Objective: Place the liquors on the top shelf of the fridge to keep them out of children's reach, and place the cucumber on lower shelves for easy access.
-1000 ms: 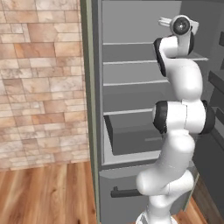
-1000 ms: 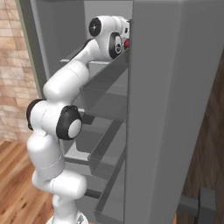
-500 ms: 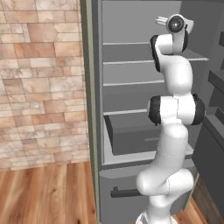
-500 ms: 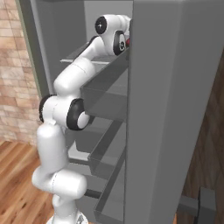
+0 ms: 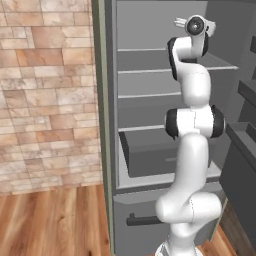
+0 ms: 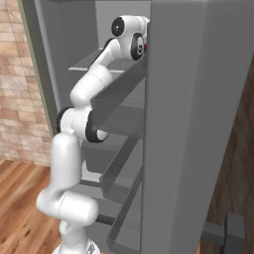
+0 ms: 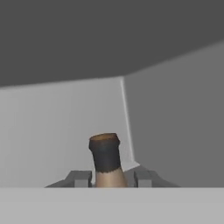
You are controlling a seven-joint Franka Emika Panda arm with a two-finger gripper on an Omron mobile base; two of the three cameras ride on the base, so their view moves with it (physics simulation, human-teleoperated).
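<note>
While arm reaches high into fridge (image 5: 165, 90):
Bottle (image 7: 106, 158): black-necked, upright between the fingertips (image 7: 79, 178).
Gripper (image 7: 111, 179): nearly closed, clamped on its neck.

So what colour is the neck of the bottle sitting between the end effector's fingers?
Black, with a brownish cap rim; the bottle below the neck looks pale tan. The hand view shows it best.

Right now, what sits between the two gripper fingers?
In the hand view, a bottle with a black neck stands between the two fingers, filling the gap. Behind it are the bare grey walls of the fridge.
</note>
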